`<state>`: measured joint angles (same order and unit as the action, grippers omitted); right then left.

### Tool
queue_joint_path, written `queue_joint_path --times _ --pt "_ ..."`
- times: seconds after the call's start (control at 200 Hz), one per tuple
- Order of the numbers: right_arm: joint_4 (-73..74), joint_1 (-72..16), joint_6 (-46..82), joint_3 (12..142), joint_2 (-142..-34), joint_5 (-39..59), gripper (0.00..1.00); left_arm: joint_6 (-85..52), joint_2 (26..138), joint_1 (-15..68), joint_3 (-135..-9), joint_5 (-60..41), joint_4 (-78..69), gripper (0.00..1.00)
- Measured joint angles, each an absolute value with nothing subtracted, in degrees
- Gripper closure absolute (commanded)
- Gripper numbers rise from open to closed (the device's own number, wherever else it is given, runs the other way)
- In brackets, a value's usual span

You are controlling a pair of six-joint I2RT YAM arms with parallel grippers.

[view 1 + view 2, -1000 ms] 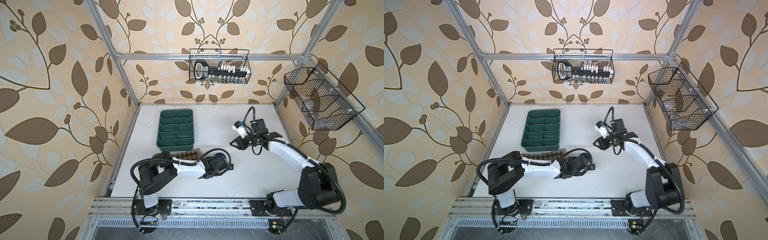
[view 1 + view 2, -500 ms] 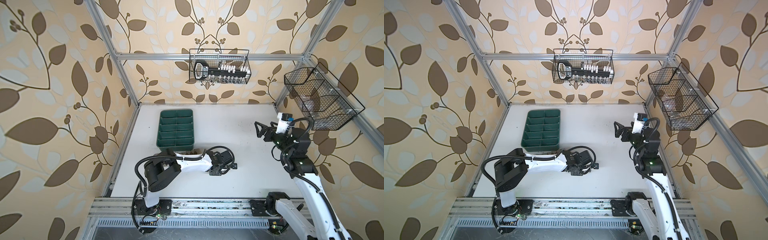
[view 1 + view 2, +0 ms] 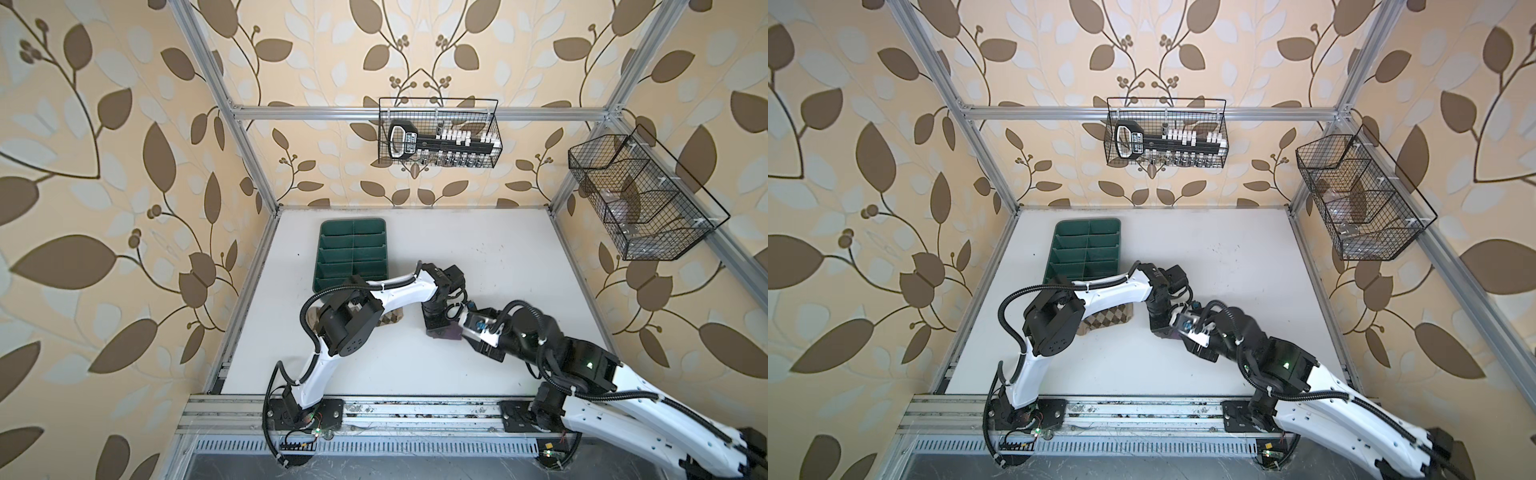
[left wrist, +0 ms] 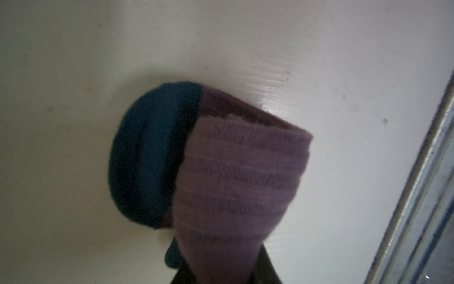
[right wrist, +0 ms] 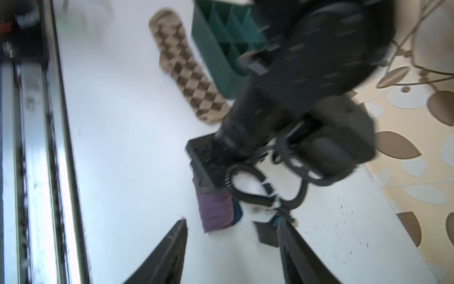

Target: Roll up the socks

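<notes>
The purple sock (image 4: 233, 177) with a navy toe (image 4: 147, 152) lies folded over itself near the table's middle (image 3: 446, 333) (image 3: 1168, 332). My left gripper (image 4: 221, 270) is shut on its purple end and points down at it in both top views (image 3: 436, 326) (image 3: 1158, 324). Just right of the purple sock, my right gripper (image 5: 232, 221) stands open with nothing between its fingers (image 3: 461, 328) (image 3: 1179, 328); the sock's end (image 5: 215, 209) lies well below its fingertips. The tan argyle sock (image 5: 189, 73) lies flat in front of the tray, partly under the left arm (image 3: 1111, 318) (image 3: 390, 321).
A green divided tray (image 3: 319, 266) (image 3: 1054, 249) (image 5: 208, 41) sits at the back left of the white table. A wire basket (image 3: 436, 137) hangs on the back wall and another (image 3: 640, 199) on the right wall. The metal rail (image 3: 374, 411) runs along the front edge.
My right arm has swung from the back right down to the table's middle, beside the left gripper, and its jaws have widened. The left gripper has shifted right with the purple sock.
</notes>
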<state>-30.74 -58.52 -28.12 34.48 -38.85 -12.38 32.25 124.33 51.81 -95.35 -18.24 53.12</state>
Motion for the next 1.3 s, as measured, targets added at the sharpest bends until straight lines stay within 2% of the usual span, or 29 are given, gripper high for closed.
queue_joint_path --times 0.08,0.16,0.375,0.585,0.72,0.795,0.9,1.03,1.14,1.25,1.3 --pt "-27.1 -64.9 -32.0 30.3 -44.6 -19.3 0.42 32.0 125.0 51.3 -95.9 -20.8 54.0 0.93" --pt "-20.4 -67.5 -35.2 26.4 -52.1 -24.1 0.42 31.7 125.3 51.0 -95.9 -22.9 54.3 0.92" --pt "-3.4 -65.8 -39.9 21.1 -65.4 -28.3 0.43 31.0 125.8 50.5 -95.7 -26.8 54.9 0.92" --pt "5.6 -62.5 -40.9 20.6 -73.7 -28.9 0.55 30.5 126.2 48.8 -95.9 -28.2 55.2 0.92" --pt "9.3 -62.2 -40.8 20.6 -76.1 -30.8 0.67 29.8 126.3 48.4 -95.9 -28.0 55.2 0.92" --pt "10.6 -62.1 -40.3 20.7 -76.7 -31.6 0.68 29.7 126.3 48.2 -95.9 -27.9 55.2 0.92" --pt "10.7 -62.1 -40.1 20.6 -76.5 -31.9 0.66 29.7 126.2 48.2 -95.9 -27.8 55.2 0.92" --pt "10.7 -61.4 -39.9 20.1 -75.0 -30.3 0.55 29.7 126.4 48.2 -96.0 -28.1 55.4 0.93" --pt "12.3 -59.7 -40.2 19.8 -75.1 -28.8 0.55 29.7 126.7 47.9 -96.4 -28.7 55.8 0.93" --pt "15.7 -58.8 -40.4 19.9 -78.2 -29.6 0.61 29.5 126.7 47.4 -96.2 -29.8 55.6 0.93" --pt "17.2 -58.8 -40.5 20.1 -79.7 -30.3 0.69 29.3 126.6 46.9 -95.9 -29.9 55.4 0.93"
